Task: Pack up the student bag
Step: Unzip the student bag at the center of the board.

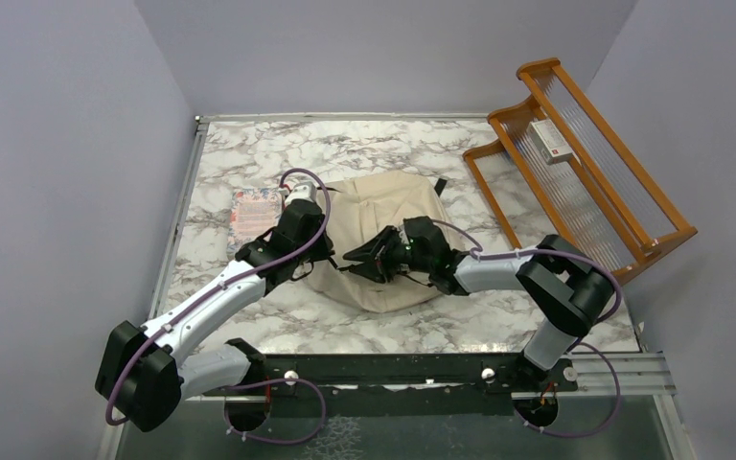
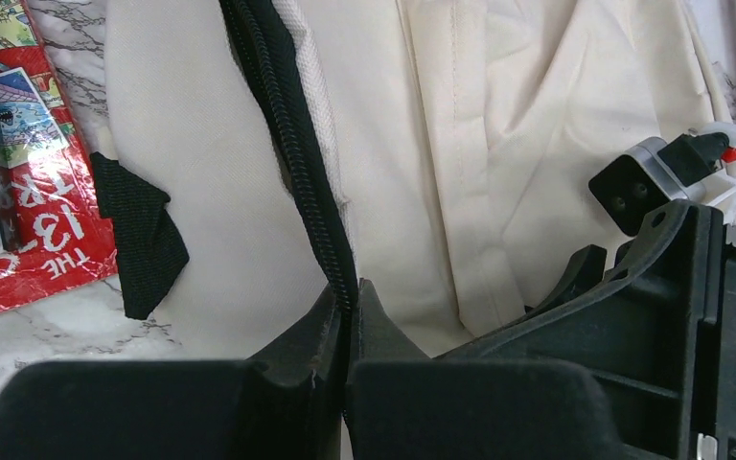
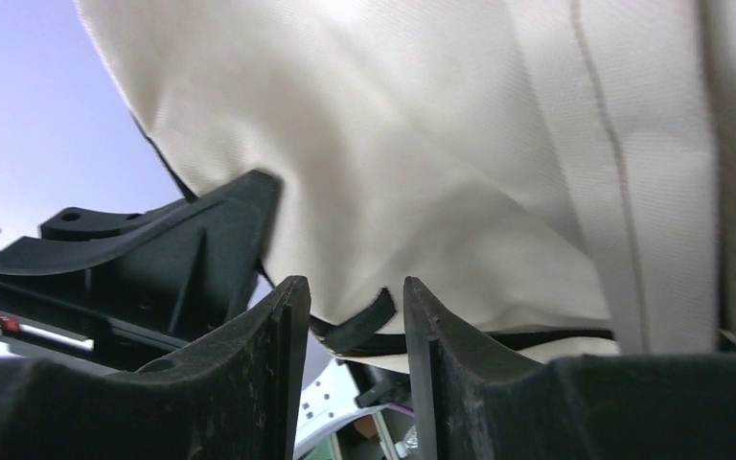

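Top external — student bag (image 1: 383,206) on marbled table (image 1: 374,144), grey walls (image 1: 57,144)

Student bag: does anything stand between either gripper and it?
Nothing visible does. The left gripper is shut on the black zipper edge of the student bag; the right gripper stands open at its cream fabric, a black trim strip between the jaws.

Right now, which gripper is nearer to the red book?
Left. The left gripper pinches the zipper of the student bag on the side facing the book; the right gripper is at the bag's near edge, farther away.
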Robot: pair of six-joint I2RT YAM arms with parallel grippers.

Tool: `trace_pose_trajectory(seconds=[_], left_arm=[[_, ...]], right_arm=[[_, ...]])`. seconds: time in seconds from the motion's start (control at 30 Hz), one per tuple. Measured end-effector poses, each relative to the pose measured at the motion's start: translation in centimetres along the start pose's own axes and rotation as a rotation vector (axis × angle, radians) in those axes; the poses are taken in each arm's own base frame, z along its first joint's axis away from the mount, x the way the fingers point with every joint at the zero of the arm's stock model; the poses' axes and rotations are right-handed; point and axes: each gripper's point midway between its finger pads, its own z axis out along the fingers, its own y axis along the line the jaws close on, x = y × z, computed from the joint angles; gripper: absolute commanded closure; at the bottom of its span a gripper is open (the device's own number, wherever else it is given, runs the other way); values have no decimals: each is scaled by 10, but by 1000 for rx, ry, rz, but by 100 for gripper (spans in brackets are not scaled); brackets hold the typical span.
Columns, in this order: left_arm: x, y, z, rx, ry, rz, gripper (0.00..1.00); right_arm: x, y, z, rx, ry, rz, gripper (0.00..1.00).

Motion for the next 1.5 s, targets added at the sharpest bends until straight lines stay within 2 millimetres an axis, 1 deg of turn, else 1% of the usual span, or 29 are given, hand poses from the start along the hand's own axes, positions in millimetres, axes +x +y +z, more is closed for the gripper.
trace_pose_trajectory(seconds=[0.07,0.17,0.37,0.4,0.6,0.73,0.83,0.93,1.0,1.07,1.23,1.33,1.4,1.5], left_arm=[[0,0,0,1,1,0,100],[0,0,0,2,1,0,100],[1,0,1,1,2,0,100],[2,1,2,0,4,1,100],[3,1,3,2,1,0,100],[3,1,4,4,-2,-1,100],[3,1,4,5,-3,-1,100],[2,0,4,8,-6,-2,100],[1,0,4,11,-10,-3,100],[1,-2,4,20,-9,-4,100],[2,-3,4,26,-6,-7,100],[0,-2,3,26,-9,-13,100],[-1,-2,2,29,-10,-17,100],[-2,0,2,26,-10,-19,100]], right_arm=[[0,7,1,-18,2,-5,64],[2,15,2,-44,6,-13,75],[4,16,2,-49,6,-23,97],[3,15,2,-49,3,-26,99],[-3,15,2,-50,-37,-80,100],[-11,20,-3,-52,-99,-165,99],[-16,25,-13,-44,-164,-247,100],[-25,32,-27,-33,-247,-317,99],[-30,33,-38,-19,-300,-357,99],[-35,27,-49,5,-344,-390,99],[-48,-1,-79,83,-436,-465,100],[-54,-16,-98,101,-487,-504,100],[-57,-23,-112,106,-525,-522,100],[-65,-30,-128,131,-587,-529,100]])
